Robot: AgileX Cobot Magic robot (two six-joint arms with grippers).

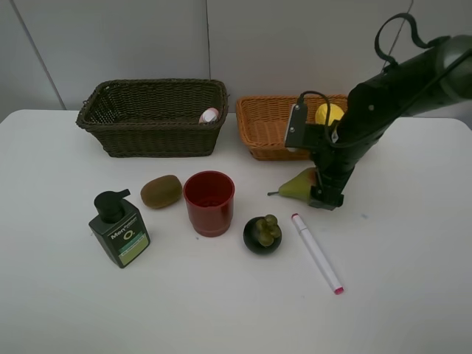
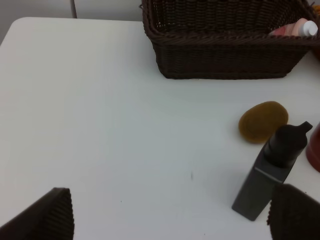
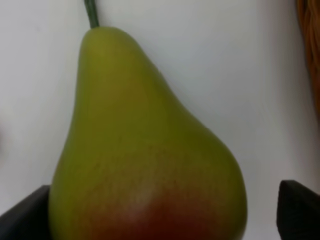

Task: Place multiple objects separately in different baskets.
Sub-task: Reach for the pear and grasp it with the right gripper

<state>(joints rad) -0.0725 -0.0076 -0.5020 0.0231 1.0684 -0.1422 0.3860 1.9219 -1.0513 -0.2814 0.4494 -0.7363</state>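
Note:
The green-red pear (image 1: pixel 297 186) lies on the table in front of the light orange basket (image 1: pixel 262 125), which holds the yellow lemon (image 1: pixel 329 113). My right gripper (image 1: pixel 325 194) is down at the pear's fat end. It is open, with the pear (image 3: pixel 145 150) between its fingers (image 3: pixel 299 207) and a gap on one side. The dark basket (image 1: pixel 151 133) holds the pink bottle (image 1: pixel 209 115). On the table are the kiwi (image 1: pixel 161 191), red cup (image 1: pixel 209 203), pump bottle (image 1: pixel 119 229), mangosteen (image 1: pixel 262 234) and marker (image 1: pixel 317 253). My left gripper (image 2: pixel 170 220) is open over bare table, beside the pump bottle (image 2: pixel 272 172).
The white table (image 1: pixel 413 295) has a wall close behind both baskets. The right arm (image 1: pixel 398 88) reaches over the orange basket's right end. In the left wrist view the kiwi (image 2: pixel 262 121) and dark basket (image 2: pixel 225 55) lie beyond the pump bottle.

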